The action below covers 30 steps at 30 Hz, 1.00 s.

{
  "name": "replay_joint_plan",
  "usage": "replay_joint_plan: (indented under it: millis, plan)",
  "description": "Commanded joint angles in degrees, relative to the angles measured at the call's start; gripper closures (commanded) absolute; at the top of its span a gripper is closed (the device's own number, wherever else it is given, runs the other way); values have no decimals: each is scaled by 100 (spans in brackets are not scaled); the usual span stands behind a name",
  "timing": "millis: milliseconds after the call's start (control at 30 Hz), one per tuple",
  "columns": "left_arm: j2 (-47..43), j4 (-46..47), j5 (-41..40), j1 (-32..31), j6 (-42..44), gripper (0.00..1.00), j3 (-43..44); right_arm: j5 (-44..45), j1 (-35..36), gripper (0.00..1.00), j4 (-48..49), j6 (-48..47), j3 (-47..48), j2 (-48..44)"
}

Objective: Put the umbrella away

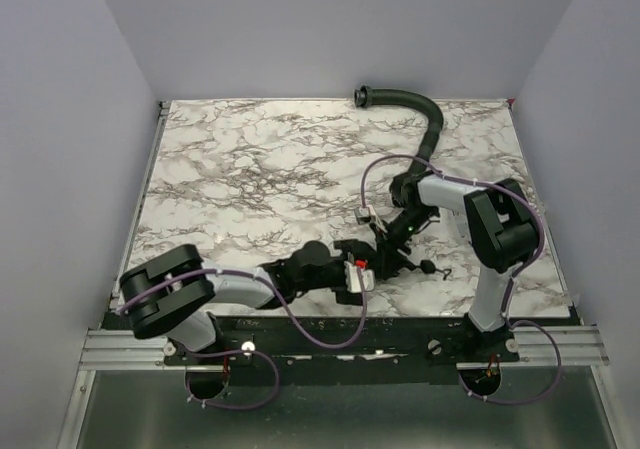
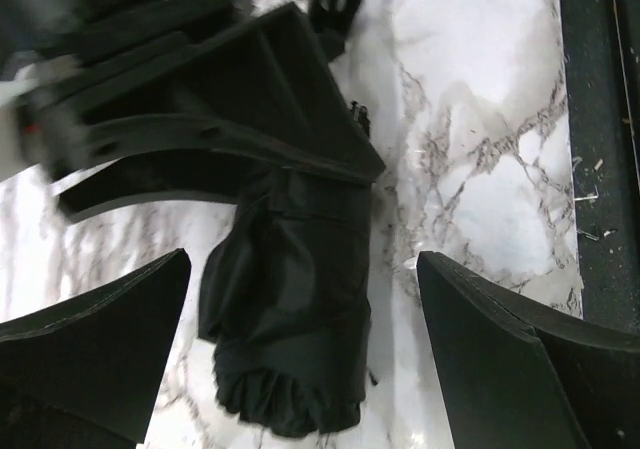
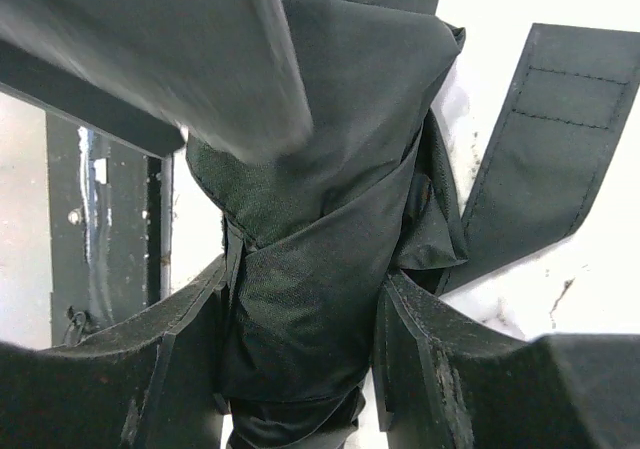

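Observation:
The umbrella (image 2: 290, 309) is a short bundle of black fabric lying on the marble table (image 1: 250, 169), near the front edge at the centre right (image 1: 385, 259). My right gripper (image 3: 305, 279) is shut on the bundle's middle, a finger pressing the cloth on each side. The umbrella's strap (image 3: 540, 139) hangs loose to the right. My left gripper (image 2: 300, 269) stands open around the bundle's ruffled end, both fingers well apart from the fabric. In the top view the left gripper (image 1: 358, 271) comes from the left and the right gripper (image 1: 392, 241) from the back right.
A black ribbed hose (image 1: 425, 119) curves along the table's back right. The black front rail (image 2: 600, 119) runs close to the umbrella. Grey walls close in the table on three sides.

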Motion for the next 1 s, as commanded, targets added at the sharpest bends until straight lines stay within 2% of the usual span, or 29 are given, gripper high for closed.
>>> replay_joint_plan:
  millis: [0, 67, 133, 200, 267, 367, 400, 467, 567, 667, 767, 967]
  plan:
    - [782, -632, -17, -269, 650, 3, 464, 1475, 50, 94, 349, 181, -455, 558]
    - [1096, -898, -58, -308, 610, 12, 659, 1471, 52, 93, 376, 199, -465, 528]
    - [1357, -1375, -158, -308, 496, 30, 893, 1490, 60, 91, 444, 232, -492, 483]
    - [1561, -1819, -187, -309, 312, 56, 1086, 1468, 51, 86, 489, 255, -497, 415]
    - [1728, -2202, -84, -246, 1, 82, 1205, 1406, 53, 76, 528, 303, -463, 317]
    - [1935, -2477, 277, -126, -527, 99, 1194, 1263, -16, 53, 581, 401, -312, 27]
    - [1993, -2538, 412, -88, -669, 100, 1172, 1221, -77, 45, 603, 438, -212, -86]
    - [2161, -2735, 684, -22, -1047, 100, 1169, 1131, -302, 34, 583, 470, 52, -371]
    - [2485, -2980, 1086, 91, -1537, 100, 1244, 878, -765, 23, 381, 372, 594, -691]
    - [2928, -3244, 1628, 269, -2031, 100, 1500, 641, -1152, 22, 2, 158, 1167, -870]
    - [3332, -3458, 1969, 450, -2349, 100, 1668, 531, -1337, 21, -248, -139, 1344, -1159]
    - [3599, -3656, 2087, 628, -2520, 100, 1806, 391, -1389, 16, -224, -1200, 518, -1990]
